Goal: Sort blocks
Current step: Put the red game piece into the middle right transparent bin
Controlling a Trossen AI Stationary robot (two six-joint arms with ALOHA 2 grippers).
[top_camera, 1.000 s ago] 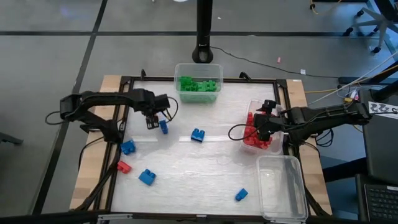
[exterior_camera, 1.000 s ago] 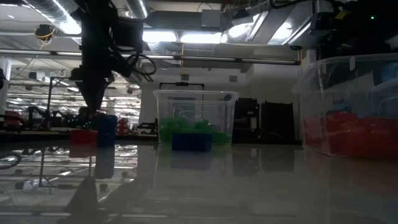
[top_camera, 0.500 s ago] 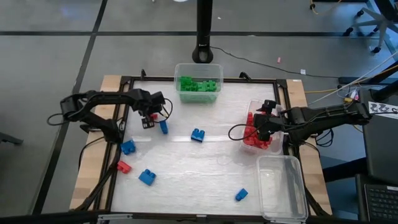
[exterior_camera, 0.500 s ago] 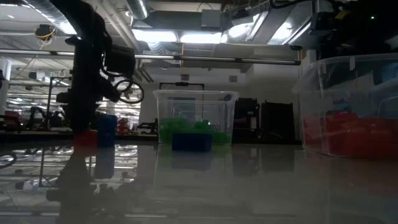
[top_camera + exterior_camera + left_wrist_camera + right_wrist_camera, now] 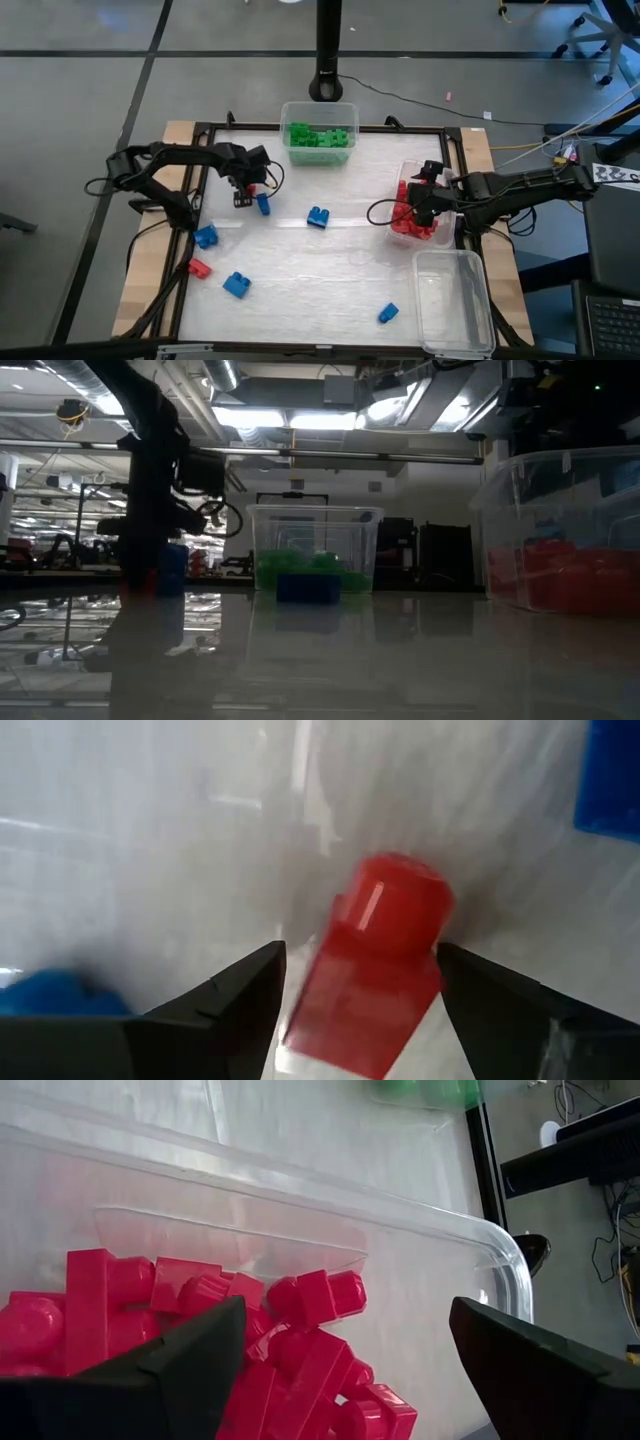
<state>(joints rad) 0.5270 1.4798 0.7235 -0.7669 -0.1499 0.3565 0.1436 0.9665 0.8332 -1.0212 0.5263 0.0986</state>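
My left gripper (image 5: pixel 242 192) is open and low over a small red block (image 5: pixel 382 970) that lies on the table near its far left part. Its two fingers (image 5: pixel 225 1005) stand on either side of the block; no touch shows. A blue block (image 5: pixel 263 204) lies just to the right of it. More blue blocks (image 5: pixel 318 216) (image 5: pixel 206 237) (image 5: pixel 237 285) (image 5: pixel 388 313) and a second red block (image 5: pixel 199 268) are scattered on the table. My right gripper (image 5: pixel 345 1380) is open and hovers over the heap of red blocks (image 5: pixel 200 1340) in the tub at the right.
A clear tub with green blocks (image 5: pixel 319 133) stands at the far edge. The clear tub of red blocks (image 5: pixel 415 205) and an empty clear tub (image 5: pixel 455 300) stand along the right edge. A dark raised frame (image 5: pixel 200 130) borders the table.
My left gripper has come down over the red block, which has stayed where it lay, and now stands around it. The right arm has kept still.
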